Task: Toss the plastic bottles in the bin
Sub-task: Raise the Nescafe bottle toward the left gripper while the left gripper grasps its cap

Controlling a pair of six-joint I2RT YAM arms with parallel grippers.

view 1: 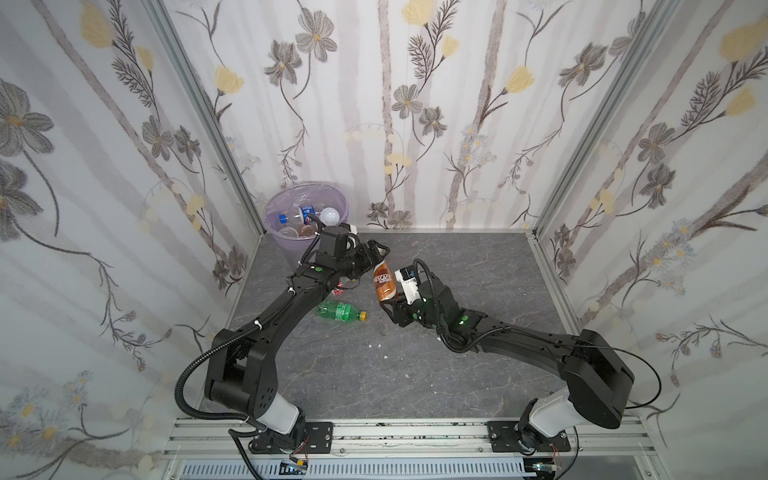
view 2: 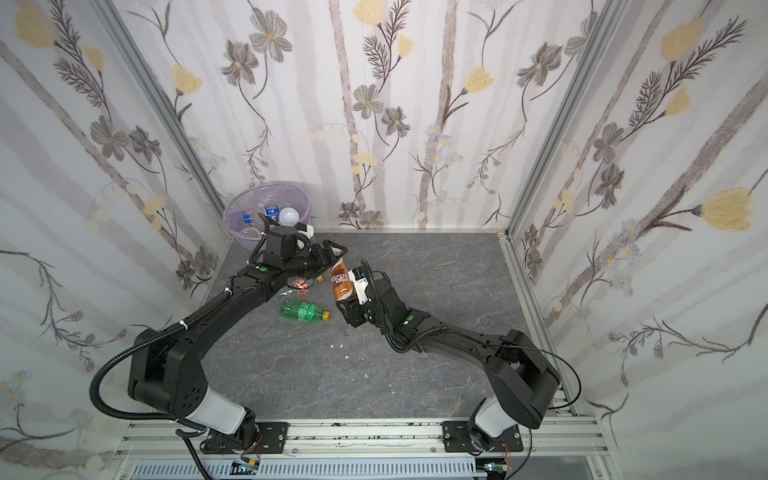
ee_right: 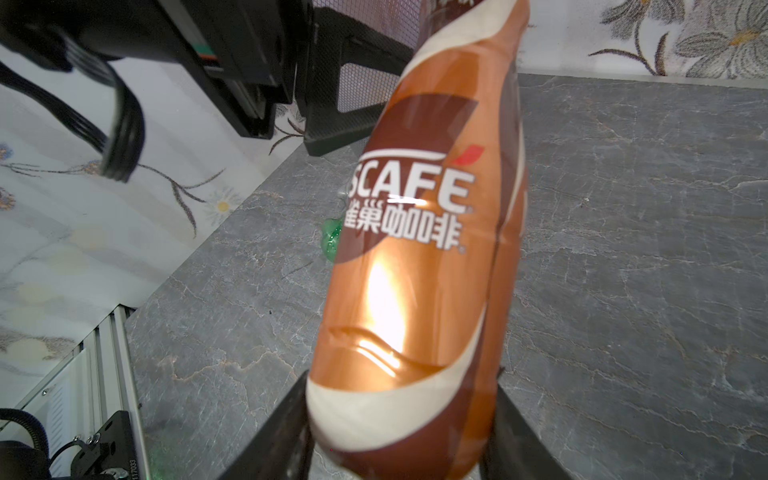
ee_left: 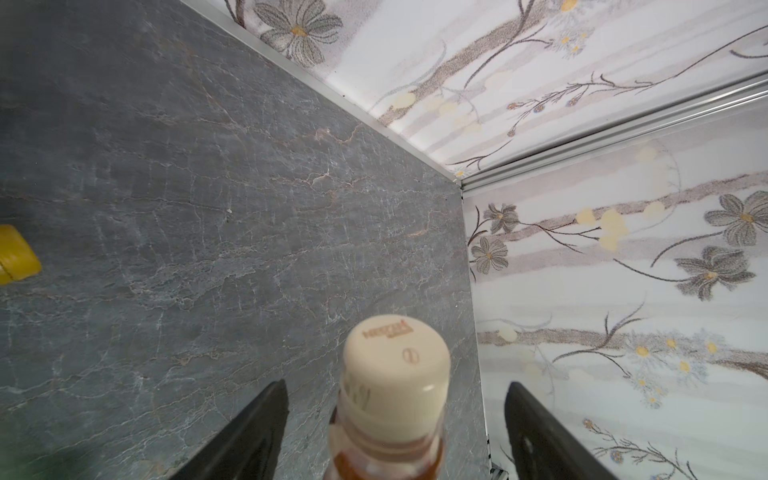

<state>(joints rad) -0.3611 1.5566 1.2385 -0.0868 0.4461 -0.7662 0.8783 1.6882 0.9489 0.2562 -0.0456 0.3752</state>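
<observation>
A brown coffee-labelled plastic bottle point(view 1: 383, 282) point(view 2: 341, 282) hangs above the grey floor between my two arms, cap end toward the left arm. My right gripper point(view 1: 390, 302) point(ee_right: 400, 378) is shut on its base, both fingers pressed to the label point(ee_right: 424, 249). My left gripper point(view 1: 380, 254) point(ee_left: 397, 388) is open around its cream cap point(ee_left: 397, 365), with a gap on each side. A green bottle point(view 1: 340, 311) point(view 2: 303, 311) lies on the floor below. A red-labelled bottle point(view 2: 300, 284) shows partly under the left arm. The bin point(view 1: 306, 183) point(view 2: 268, 185) stands in the back left corner.
The bin holds a blue-labelled bottle point(view 1: 301, 214), other clear ones and a white bulb-shaped thing point(view 1: 335, 215). Flowered walls close the cell on three sides. An aluminium rail point(view 1: 415, 432) runs along the front. Small white scraps point(view 1: 376, 345) dot the floor.
</observation>
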